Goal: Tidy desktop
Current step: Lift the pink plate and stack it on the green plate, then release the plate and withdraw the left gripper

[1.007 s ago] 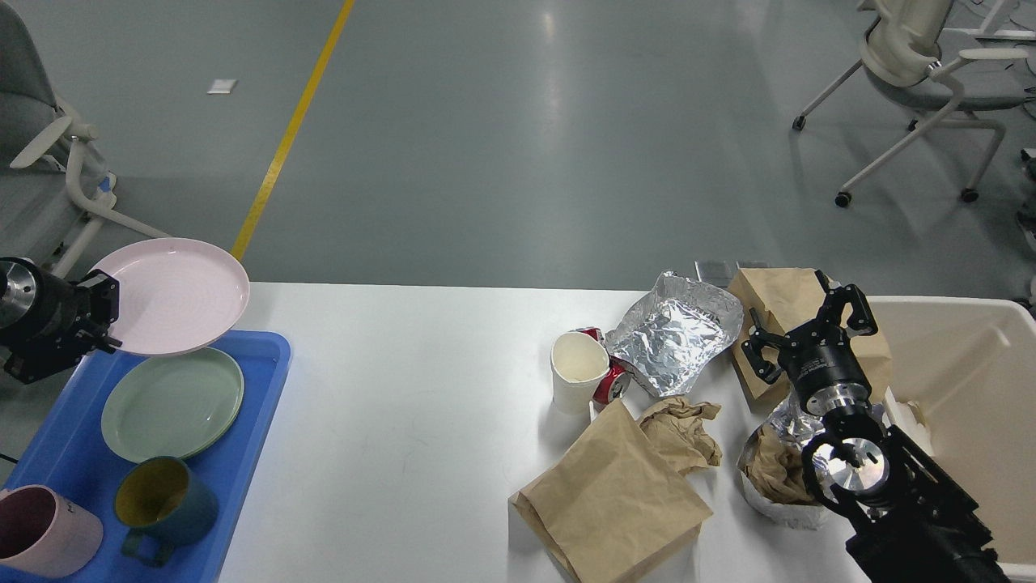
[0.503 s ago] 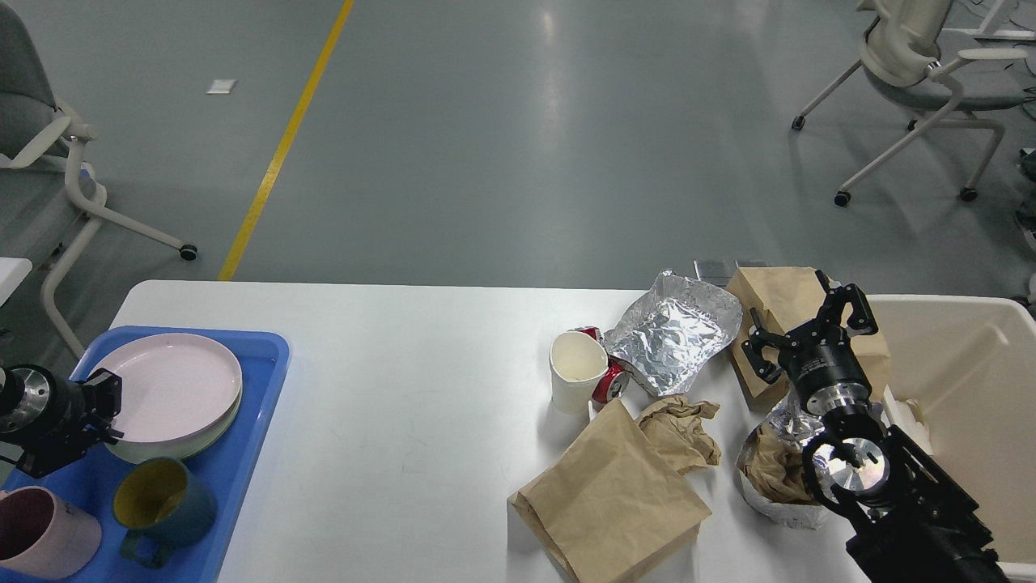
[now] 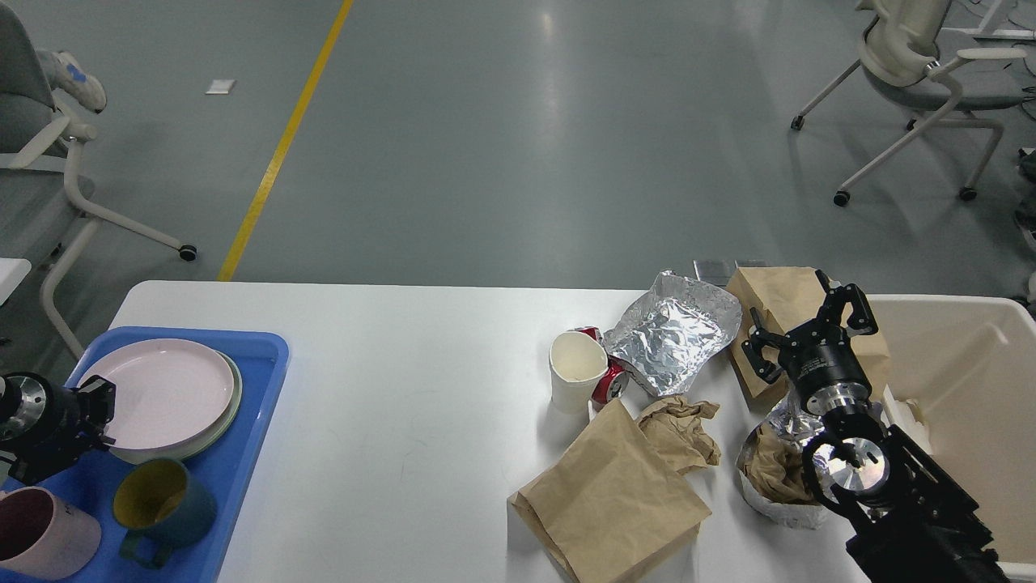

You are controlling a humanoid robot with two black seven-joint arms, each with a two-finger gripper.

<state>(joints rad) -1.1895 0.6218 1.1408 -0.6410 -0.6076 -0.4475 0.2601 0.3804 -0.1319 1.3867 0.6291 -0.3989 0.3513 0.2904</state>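
Note:
The white desktop carries a blue tray at the left and litter at the right. A pink plate lies on a green plate in the tray. My left gripper is at the pink plate's left rim and grips it. My right gripper is open and empty, above a brown paper bag at the table's back right. The litter is a white paper cup, a red can, a foil sheet, a large brown bag, crumpled brown paper and a foil bowl of paper.
A cream bin stands at the right edge beside my right arm. A teal mug and a pink mug sit in the tray's front. Office chairs stand on the floor at far left and far right.
My left gripper has lowered the pink plate from above the tray onto the green plate and then shifted it slightly left. My right arm has not moved.

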